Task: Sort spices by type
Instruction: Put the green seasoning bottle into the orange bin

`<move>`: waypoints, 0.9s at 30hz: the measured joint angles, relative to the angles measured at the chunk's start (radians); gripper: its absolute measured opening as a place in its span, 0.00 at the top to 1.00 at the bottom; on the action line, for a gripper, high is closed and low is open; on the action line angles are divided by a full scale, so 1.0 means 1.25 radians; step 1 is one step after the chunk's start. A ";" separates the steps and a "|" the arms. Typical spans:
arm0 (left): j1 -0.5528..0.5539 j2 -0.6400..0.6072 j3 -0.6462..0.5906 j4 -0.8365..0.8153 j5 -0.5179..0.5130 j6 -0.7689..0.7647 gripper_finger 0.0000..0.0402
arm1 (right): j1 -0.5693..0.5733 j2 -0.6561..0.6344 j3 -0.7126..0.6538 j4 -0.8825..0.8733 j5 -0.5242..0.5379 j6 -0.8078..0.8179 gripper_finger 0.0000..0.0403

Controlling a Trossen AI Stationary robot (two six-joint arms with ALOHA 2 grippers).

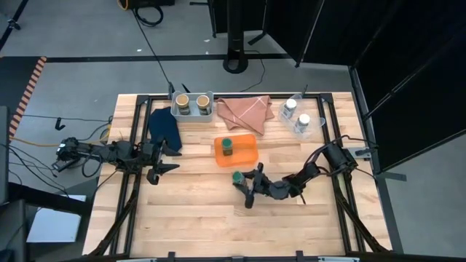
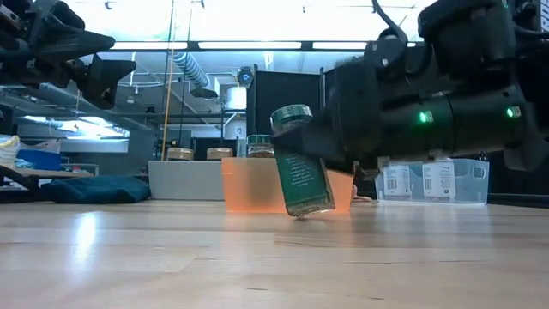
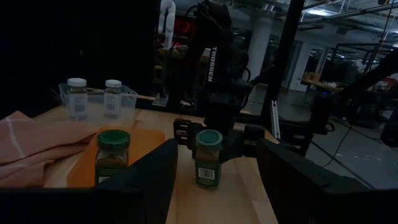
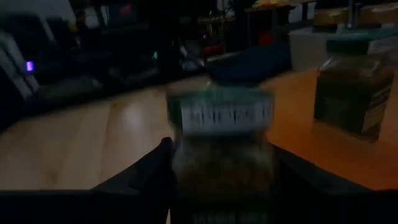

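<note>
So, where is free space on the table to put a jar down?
Bare wood lies along the near table edge, before both arms. Inside the orange tray, beside its green-capped jar, is room. The grey bin and cloth crowd the far edge.

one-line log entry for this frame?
right gripper: part open around green-capped jar, tilted, near orange tray | left gripper: open, idle

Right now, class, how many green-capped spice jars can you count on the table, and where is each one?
2. One green-capped jar stands in the orange tray. The other green-capped jar is tilted just in front of the tray, between the right gripper's fingers. None seems hidden.
</note>
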 joint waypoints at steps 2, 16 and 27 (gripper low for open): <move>0.000 0.000 0.000 0.000 0.000 0.000 0.44 | 0.002 0.003 -0.002 -0.011 0.001 -0.022 0.43; 0.000 0.000 0.000 -0.006 0.001 -0.001 0.44 | 0.028 0.005 -0.003 -0.036 0.005 -0.035 0.22; 0.000 0.000 0.000 -0.035 0.001 -0.031 0.44 | 0.027 -0.002 0.051 -0.314 -0.034 0.092 0.25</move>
